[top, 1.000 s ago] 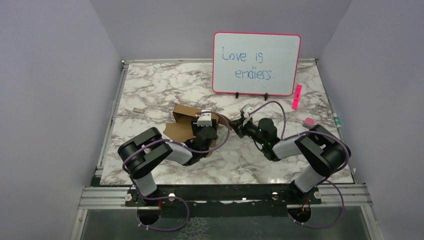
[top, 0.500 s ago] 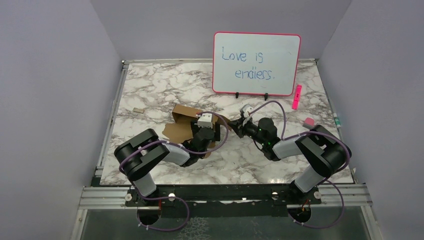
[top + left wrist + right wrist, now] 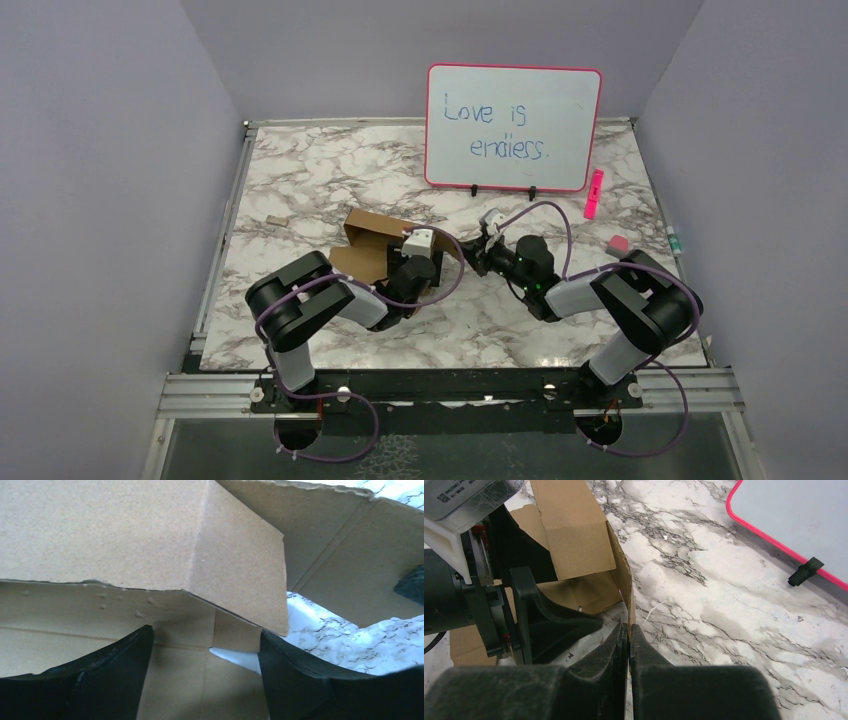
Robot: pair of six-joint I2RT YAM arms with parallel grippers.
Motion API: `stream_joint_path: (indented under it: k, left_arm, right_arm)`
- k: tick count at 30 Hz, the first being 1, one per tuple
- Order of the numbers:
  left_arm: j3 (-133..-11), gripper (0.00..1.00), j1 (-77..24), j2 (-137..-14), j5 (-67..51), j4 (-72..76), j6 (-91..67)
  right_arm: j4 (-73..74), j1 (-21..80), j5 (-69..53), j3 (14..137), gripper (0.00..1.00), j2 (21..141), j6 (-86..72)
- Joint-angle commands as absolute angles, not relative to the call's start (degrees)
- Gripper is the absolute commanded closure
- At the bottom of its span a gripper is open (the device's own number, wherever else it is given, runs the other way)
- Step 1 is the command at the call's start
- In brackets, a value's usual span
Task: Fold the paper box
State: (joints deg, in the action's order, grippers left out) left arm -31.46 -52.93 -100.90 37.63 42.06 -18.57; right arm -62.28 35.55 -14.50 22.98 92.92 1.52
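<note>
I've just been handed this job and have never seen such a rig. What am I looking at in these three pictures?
You see two robot arms bolted at the near edge of a marble table, each ending in a two-finger gripper. The wide picture looks down from above and behind them. The other two come from a camera on each wrist. On the table are a partly folded brown paper box, a whiteboard standing at the back, a pink marker and a small cardboard scrap. The right gripper is shut on the edge of one box wall. The left gripper is open, close to the cardboard and gripping nothing.
</note>
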Motion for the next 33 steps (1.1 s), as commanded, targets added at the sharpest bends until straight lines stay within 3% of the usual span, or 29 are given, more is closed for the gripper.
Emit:
stream_joint_path:
  k: [1,6,14,18,22,27,33]
  left_arm:
    - [-31.55,0.32,-51.33,-99.05,39.29,41.31,-19.36]
    - [-30.41,0.48,-49.15,-97.83,35.41,41.31,-21.59]
    - [-29.23,0.56,-47.97,-98.8,30.6,41.44,-24.83]
    - [-28.6,0.57,-47.64,-99.21,29.51,41.48,-25.61]
    - [-28.02,0.57,-47.08,-99.06,28.31,41.48,-26.0]
    - [-27.69,0.57,-46.45,-99.22,26.83,41.78,-26.85]
    - [-27.1,0.56,-45.99,-99.05,25.79,42.08,-27.38]
  right_arm:
    - [-62.3,35.78,-15.96,23.91,0.9,93.04,1.18]
    - [-62.23,35.81,-16.48,23.99,0.9,93.09,1.0]
    - [-62.32,35.83,-18.69,24.3,0.85,92.67,-1.17]
    - [-61.34,35.7,-17.03,23.63,0.69,89.63,-2.53]
    - [-56.64,35.6,-13.83,23.76,0.6,84.45,-1.81]
    - [-53.35,34.65,-9.27,24.28,0.58,82.44,-0.87]
    - [-46.09,34.63,-3.88,30.62,0.64,90.55,-1.35]
